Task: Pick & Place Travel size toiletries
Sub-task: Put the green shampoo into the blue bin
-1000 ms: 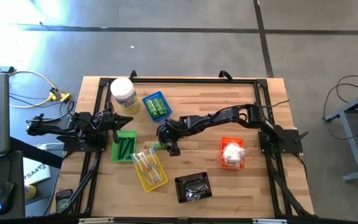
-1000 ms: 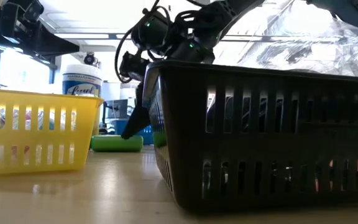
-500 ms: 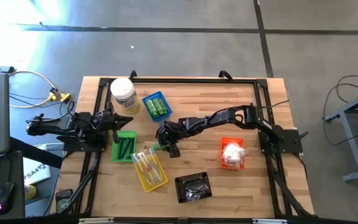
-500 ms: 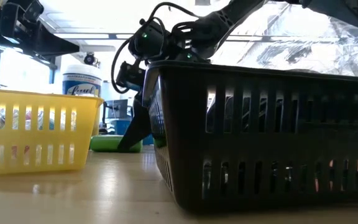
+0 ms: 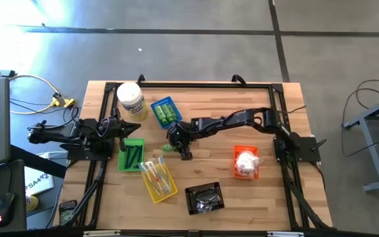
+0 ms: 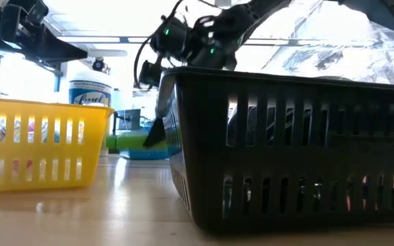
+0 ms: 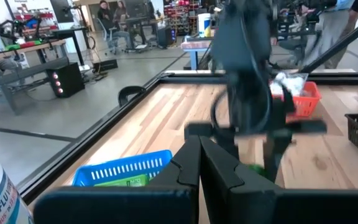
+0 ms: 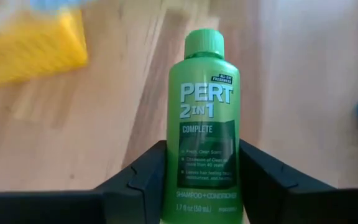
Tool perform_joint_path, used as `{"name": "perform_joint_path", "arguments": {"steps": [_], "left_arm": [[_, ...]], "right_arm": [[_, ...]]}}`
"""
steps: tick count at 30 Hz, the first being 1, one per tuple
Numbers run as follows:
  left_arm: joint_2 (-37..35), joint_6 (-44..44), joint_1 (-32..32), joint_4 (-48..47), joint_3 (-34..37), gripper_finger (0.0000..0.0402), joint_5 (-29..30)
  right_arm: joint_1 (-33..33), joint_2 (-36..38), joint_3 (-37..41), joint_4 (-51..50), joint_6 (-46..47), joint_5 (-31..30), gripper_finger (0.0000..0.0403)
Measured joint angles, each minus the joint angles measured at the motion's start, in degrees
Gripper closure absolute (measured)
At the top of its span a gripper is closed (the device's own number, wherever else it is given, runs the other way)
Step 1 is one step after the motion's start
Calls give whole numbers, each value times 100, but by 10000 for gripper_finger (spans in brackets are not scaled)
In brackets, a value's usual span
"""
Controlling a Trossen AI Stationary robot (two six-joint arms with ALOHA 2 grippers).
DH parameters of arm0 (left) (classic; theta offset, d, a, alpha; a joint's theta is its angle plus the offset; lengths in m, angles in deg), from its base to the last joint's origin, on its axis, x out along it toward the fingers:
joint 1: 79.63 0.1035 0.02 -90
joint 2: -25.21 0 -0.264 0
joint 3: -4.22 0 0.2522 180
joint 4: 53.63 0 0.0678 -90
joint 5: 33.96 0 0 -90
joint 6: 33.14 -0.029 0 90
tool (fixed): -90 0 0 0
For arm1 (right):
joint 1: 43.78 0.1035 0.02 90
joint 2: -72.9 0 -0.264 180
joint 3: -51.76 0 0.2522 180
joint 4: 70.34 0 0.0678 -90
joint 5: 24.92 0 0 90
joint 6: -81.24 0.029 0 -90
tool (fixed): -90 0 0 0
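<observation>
Right gripper [image 5: 170,146] sits mid-counter, between the blue basket [image 5: 165,112] and the yellow basket [image 5: 157,178]; the right wrist view shows its jaws closed on the lower body of a green bottle [image 8: 202,124] (label reads "PERT 2 IN 1"), cap pointing away from the wrist. Gripping low on the body keeps the cap end free, which should help when laying it among the other bottles. In the low view the bottle [image 6: 130,141] appears just clear of the counter [image 5: 209,99], judged lifted rather than resting. Left gripper [image 5: 131,127] waits at the left edge beside the white jar [image 5: 129,100], jaws closed and empty. Count: five baskets (blue, green [image 5: 132,153], yellow, orange [image 5: 246,162], black [image 5: 204,198]), one jar, one bottle in hand; bottles already in blue basket cannot be counted.
</observation>
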Motion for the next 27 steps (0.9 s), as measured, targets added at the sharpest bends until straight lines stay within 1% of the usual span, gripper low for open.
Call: {"name": "perform_joint_path", "arguments": {"steps": [3,5,9,11,14,16,18,20,22,24,27], "left_arm": [[3,0,0,-78,0,402,6],[10,2,0,-97,0,401,11],[11,50,0,-93,0,402,11],[11,70,0,-104,0,401,9],[11,156,0,-116,0,401,-44],[11,195,0,-130,0,401,-72],[11,197,0,-128,0,401,-74],[11,219,0,-128,0,401,-89],[11,226,0,-129,0,402,-92],[11,233,0,-128,0,401,-96],[11,310,0,-128,0,401,-109]], "right_arm": [[-28,298,-2,-129,8,169,229],[-44,508,-2,-267,25,433,225],[-172,934,-2,-280,113,1209,247],[-242,1090,-8,-265,119,1456,254],[-351,1367,4,-453,118,1483,251],[-391,1520,-6,-397,138,1479,237],[-478,1737,-2,-542,227,1641,223],[-548,1922,-5,-544,289,1901,218],[-645,2136,-11,-608,308,2222,223],[-709,2338,2,-737,320,2418,234],[-781,2724,0,-915,308,2364,247]]}}
